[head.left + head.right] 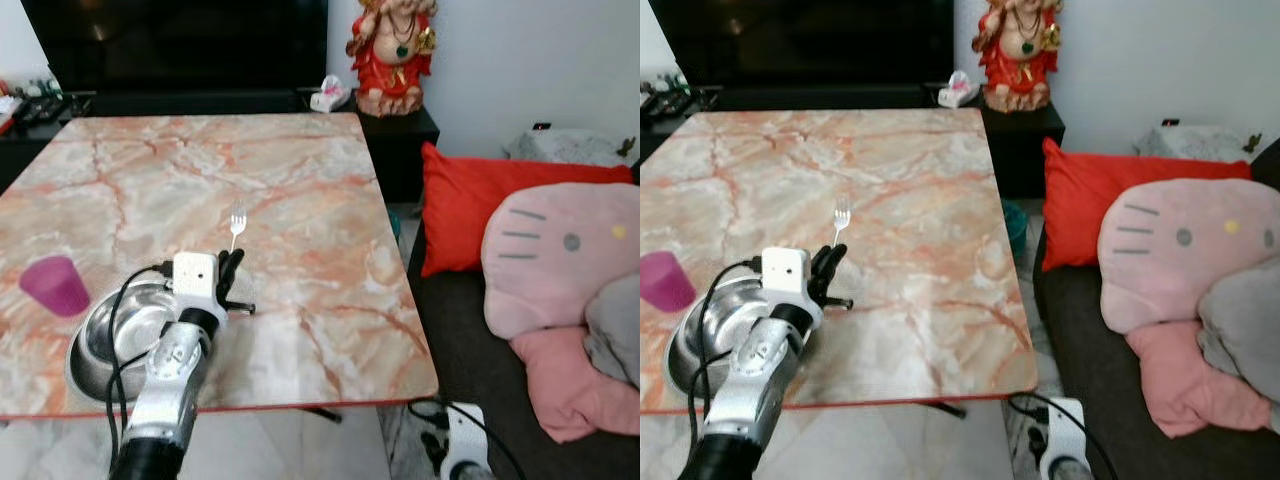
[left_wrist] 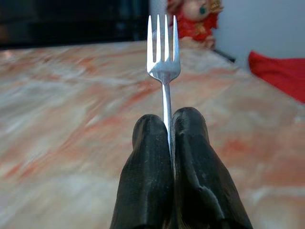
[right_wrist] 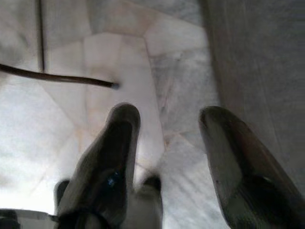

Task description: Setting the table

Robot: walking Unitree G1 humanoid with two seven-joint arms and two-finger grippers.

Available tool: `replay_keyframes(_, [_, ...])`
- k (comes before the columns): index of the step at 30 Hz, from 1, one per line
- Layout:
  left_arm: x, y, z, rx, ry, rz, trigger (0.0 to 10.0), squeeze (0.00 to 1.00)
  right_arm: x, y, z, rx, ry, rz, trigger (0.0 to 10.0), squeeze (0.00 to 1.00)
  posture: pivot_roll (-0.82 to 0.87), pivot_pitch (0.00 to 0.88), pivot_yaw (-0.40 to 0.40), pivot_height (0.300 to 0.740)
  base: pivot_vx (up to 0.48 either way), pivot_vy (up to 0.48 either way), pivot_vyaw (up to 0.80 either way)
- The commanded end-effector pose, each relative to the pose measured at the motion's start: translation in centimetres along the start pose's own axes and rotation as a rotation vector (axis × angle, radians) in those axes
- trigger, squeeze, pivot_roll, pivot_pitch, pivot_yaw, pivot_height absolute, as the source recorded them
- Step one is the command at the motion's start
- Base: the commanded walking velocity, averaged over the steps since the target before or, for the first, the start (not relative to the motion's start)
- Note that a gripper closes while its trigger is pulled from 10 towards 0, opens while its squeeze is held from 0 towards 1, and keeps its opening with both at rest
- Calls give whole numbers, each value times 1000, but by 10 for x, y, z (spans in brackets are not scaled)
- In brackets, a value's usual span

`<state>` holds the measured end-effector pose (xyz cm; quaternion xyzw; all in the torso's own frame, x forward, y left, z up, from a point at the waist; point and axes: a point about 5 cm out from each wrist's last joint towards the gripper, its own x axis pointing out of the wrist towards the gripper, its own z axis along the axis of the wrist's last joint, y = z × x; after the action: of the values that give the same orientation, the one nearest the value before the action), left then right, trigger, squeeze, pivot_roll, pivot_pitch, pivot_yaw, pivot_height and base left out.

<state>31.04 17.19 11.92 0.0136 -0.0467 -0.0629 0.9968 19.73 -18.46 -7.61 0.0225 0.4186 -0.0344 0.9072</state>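
My left gripper (image 1: 232,262) is shut on the handle of a silver fork (image 1: 237,219), held just above the marble table (image 1: 290,170) with its tines pointing away from me. In the left wrist view the fork (image 2: 163,57) sticks out from between the two black fingers (image 2: 147,171). A steel bowl (image 1: 115,345) sits on the table directly left of that arm, and a purple cup (image 1: 55,285) stands further left. My right gripper (image 3: 167,124) hangs open over pale floor tiles, below the table's near right corner.
A dark sofa with a red cushion (image 1: 480,205) and a pink cat-face pillow (image 1: 560,250) runs along the table's right side. A red figurine (image 1: 392,50) stands on a black cabinet behind the table. A table leg (image 3: 57,77) crosses the floor.
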Motion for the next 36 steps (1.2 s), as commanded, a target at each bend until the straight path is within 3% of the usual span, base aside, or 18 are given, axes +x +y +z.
replay_keyframes(1, [2, -8, 3, -4, -10, -25, 10000, 0, -1, -7, -1, 3, 9, -20, 10000, 0, 86, 0, -5, 740, 0, 0, 0])
replay_keyframes(12, [3, -21, 12, 27, 27, -59, 10000, 0, -1, -8, -2, -1, 11, -19, 10000, 0, 85, 0, -6, 740, 0, 0, 0])
replay_keyframes(20, [-11, -41, 21, 36, 137, -125, 10000, 0, -1, -8, -1, -4, 12, -18, 10000, 0, 88, 0, -7, 740, 0, 0, 0])
replay_keyframes(24, [-15, -38, 21, 53, 202, -85, 10000, 0, -1, -7, -1, -16, 14, -8, 10000, 0, 88, 0, -7, 740, 0, 0, 0])
replay_keyframes(29, [-22, -25, 20, 88, 363, 42, 10000, 0, 0, -7, 0, -19, 18, 2, 10000, 0, 93, 1, -7, 740, 0, 0, 0])
replay_keyframes(36, [-33, -16, -3, 139, 518, 47, 10000, 0, 0, -6, -1, -22, 25, 13, 10000, 0, 94, 2, -5, 740, 0, 0, 0])
